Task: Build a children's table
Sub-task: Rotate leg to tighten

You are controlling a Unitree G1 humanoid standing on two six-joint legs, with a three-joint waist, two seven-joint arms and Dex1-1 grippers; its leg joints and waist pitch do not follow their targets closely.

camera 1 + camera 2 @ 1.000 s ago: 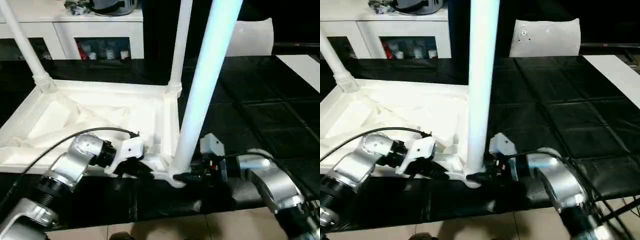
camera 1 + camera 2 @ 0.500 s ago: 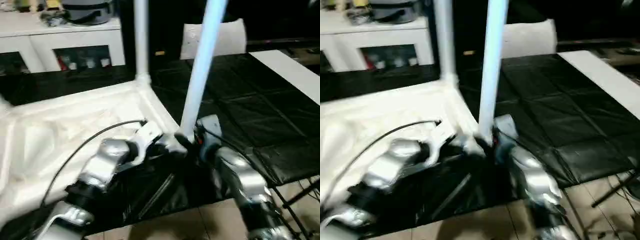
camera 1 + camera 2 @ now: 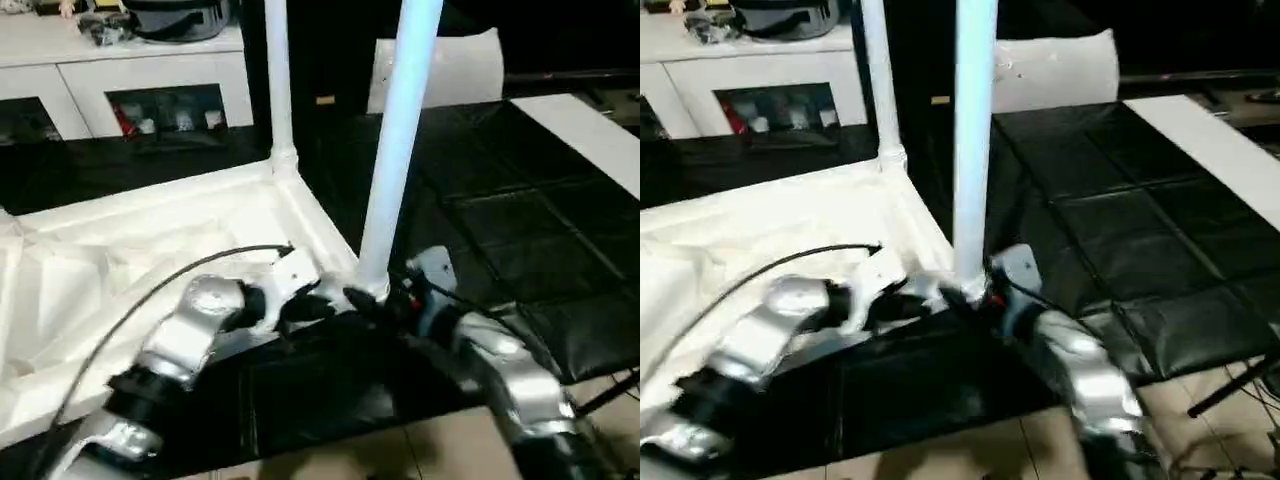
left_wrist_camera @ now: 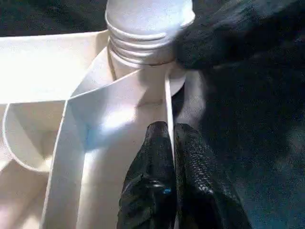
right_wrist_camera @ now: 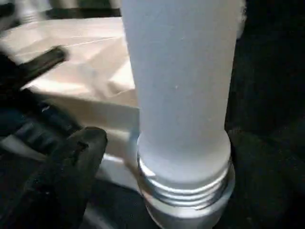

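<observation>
Since a second ago, right gripper (image 5: 157, 157) spreads around white plastic table (image 3: 150, 250)'s tapered leg (image 3: 400, 130).
Left gripper (image 4: 172, 143) apparently pinches the table's thin rim, fingers closed.

A white plastic table top (image 3: 150, 250) lies upside down on a dark surface, its ribbed underside facing up (thin raised walls cross it in a web). Two long round white legs stand upright in corner sockets. The near leg (image 3: 395, 150) rises from the corner closest to the viewer, its ridged, threaded base (image 5: 183, 188) seated in the round socket (image 4: 143, 67). The far leg (image 3: 277, 80) stands in the next corner along the same edge, thinner-looking and straight. Both legs run up past the top of view.
</observation>
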